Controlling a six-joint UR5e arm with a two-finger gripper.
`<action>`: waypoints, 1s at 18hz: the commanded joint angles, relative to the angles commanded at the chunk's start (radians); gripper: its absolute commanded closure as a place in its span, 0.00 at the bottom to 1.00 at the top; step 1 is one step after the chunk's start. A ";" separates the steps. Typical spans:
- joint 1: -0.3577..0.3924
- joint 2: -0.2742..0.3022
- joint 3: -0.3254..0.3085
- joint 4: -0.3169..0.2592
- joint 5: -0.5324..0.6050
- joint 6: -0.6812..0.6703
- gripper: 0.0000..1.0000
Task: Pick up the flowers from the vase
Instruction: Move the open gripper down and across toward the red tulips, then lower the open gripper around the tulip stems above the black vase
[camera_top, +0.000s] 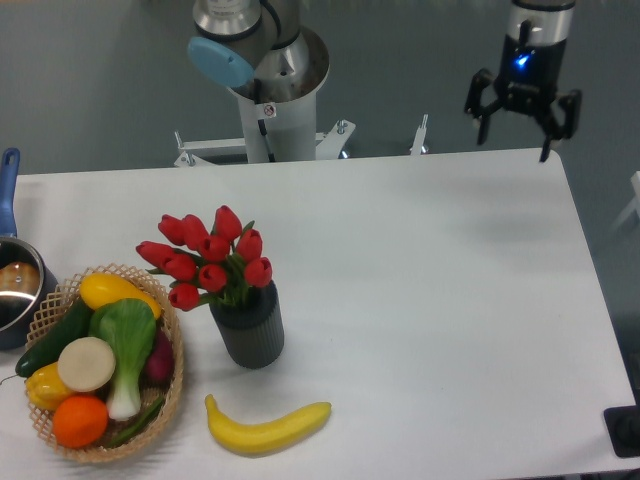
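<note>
The flowers (210, 260), a bunch of red tulip buds with green leaves, stand in the dark grey ribbed vase (248, 330) on the left part of the white table. My gripper (514, 140) hangs far off at the top right, over the table's back edge, open with nothing between its fingers. It is well apart from the flowers and the vase.
A woven basket (170, 400) of vegetables and fruit sits left of the vase. A yellow banana (266, 428) lies in front of the vase. A pot with a blue handle (12, 280) is at the left edge. The robot base (268, 90) stands behind the table.
</note>
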 joint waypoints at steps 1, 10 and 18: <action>-0.002 0.000 -0.012 0.003 -0.040 0.002 0.00; -0.028 0.002 -0.077 0.003 -0.282 0.005 0.00; -0.152 -0.012 -0.089 0.003 -0.418 -0.003 0.00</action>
